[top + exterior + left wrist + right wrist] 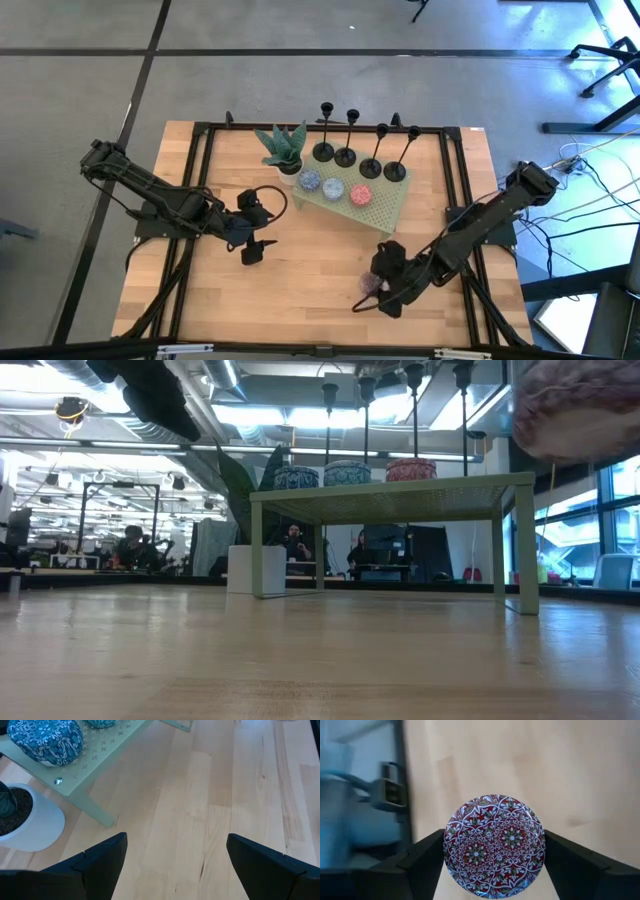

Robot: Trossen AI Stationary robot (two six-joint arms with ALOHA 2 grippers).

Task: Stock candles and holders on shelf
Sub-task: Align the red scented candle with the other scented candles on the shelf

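Note:
The pale green shelf stands at the table's far middle. Several black holders stand by their disc bases in a row along its far edge. Two bluish candles and one pink-red candle rest on its near part. My right gripper, near the table's front right, is shut on another pink-red candle. My left gripper hangs open over the bare table left of the shelf, with nothing between its fingers. My right gripper pinches the pink-red candle by its round side wall between the two fingers, one on each opposite side. The fingers slant down from the table's right. The candle is lifted clear of the table, its patterned flat face turned toward the wrist.
A plant in a white pot stands at the shelf's left end, close to the left blue candle. A black frame runs around the tabletop. Bare wood lies between the two grippers and in front of the shelf.

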